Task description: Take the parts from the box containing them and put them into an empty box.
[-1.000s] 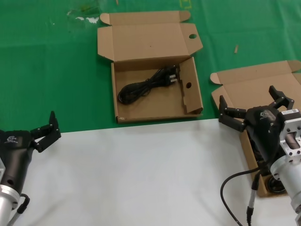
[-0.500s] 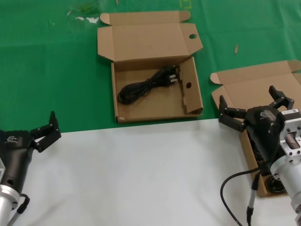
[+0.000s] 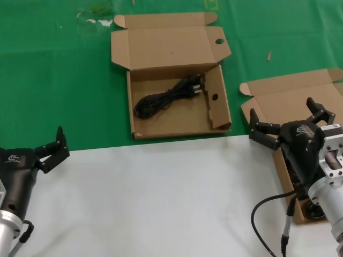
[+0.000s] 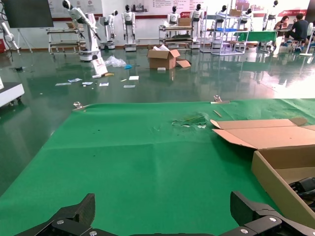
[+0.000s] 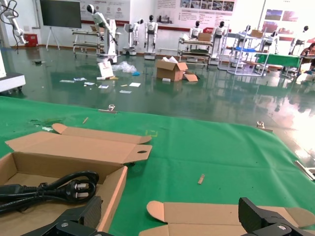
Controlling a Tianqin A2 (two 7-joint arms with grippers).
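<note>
Cable [image 3: 167, 97] inside holed box [image 3: 177, 115]

Count, head view: two open cardboard boxes: one with holes [image 3: 177, 115] far centre, one plain [image 3: 278, 107] at right. One black cable [image 3: 169, 96] lying in the holed box. Contents of the right box mostly hidden behind the arm; cable count there not determinable. Two grippers: left [image 3: 51, 150], right [image 3: 286, 126].
</note>
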